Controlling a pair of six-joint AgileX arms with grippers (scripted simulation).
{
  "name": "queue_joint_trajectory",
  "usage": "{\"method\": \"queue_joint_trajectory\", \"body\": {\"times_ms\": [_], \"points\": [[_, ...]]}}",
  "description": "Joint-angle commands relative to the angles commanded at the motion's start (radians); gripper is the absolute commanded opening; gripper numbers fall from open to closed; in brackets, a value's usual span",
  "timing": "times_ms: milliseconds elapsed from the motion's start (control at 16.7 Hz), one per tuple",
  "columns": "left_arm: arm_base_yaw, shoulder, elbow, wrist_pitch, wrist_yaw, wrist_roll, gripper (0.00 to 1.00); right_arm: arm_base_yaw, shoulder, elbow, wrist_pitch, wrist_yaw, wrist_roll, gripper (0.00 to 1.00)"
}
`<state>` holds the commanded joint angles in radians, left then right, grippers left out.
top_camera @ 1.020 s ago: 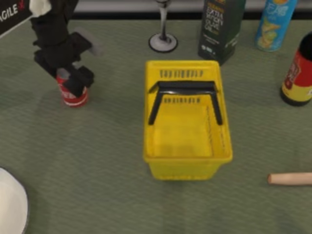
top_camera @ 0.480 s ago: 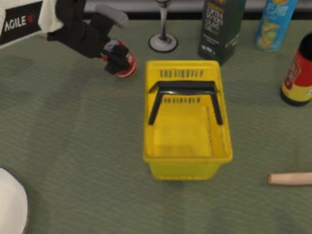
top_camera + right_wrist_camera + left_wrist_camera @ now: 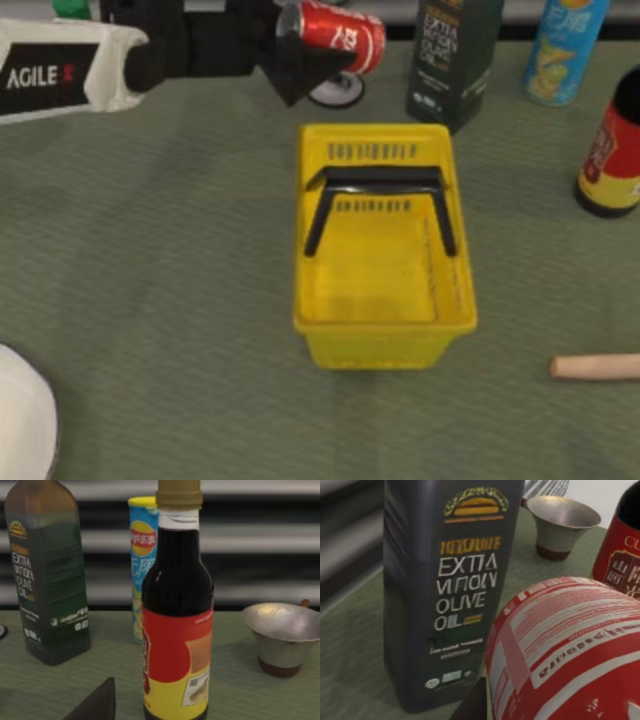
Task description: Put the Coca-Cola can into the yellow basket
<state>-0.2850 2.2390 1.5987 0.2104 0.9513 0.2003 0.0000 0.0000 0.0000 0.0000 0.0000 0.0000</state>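
Note:
The red Coca-Cola can (image 3: 345, 35) hangs tilted on its side in the air at the back of the table, beyond the far-left corner of the yellow basket (image 3: 385, 340). My left gripper (image 3: 318, 47) is shut on the Coca-Cola can. In the left wrist view the can (image 3: 570, 650) fills the near corner, with one dark finger (image 3: 472, 705) against it. The basket stands mid-table, its black handles folded across its far half and its inside bare. My right arm is out of the top view; one dark finger (image 3: 97, 702) of its gripper shows with nothing held.
A dark olive oil bottle (image 3: 450, 60) stands just behind the basket, a blue chips tube (image 3: 562, 45) to its right. A dark sauce bottle (image 3: 612, 150) is at the right edge. A round stand base (image 3: 335, 88), a wooden roller (image 3: 595, 367) and a white plate (image 3: 20, 420) also sit here.
My left gripper has lifted the can off the table at the left and carried it right and toward the back; the can now lies tilted on its side in the air.

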Motion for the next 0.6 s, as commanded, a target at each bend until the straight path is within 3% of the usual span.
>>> {"method": "queue_joint_trajectory", "body": {"times_ms": [300, 480, 600], "points": [[-0.022, -0.085, -0.150, 0.364, 0.247, -0.117, 0.00, 0.000, 0.000, 0.000, 0.000, 0.000, 0.000, 1.00], [-0.028, -0.115, -0.195, 0.458, 0.321, -0.151, 0.00, 0.000, 0.000, 0.000, 0.000, 0.000, 0.000, 1.00], [-0.029, -0.119, -0.200, 0.468, 0.330, -0.155, 0.00, 0.000, 0.000, 0.000, 0.000, 0.000, 0.000, 1.00]]}}
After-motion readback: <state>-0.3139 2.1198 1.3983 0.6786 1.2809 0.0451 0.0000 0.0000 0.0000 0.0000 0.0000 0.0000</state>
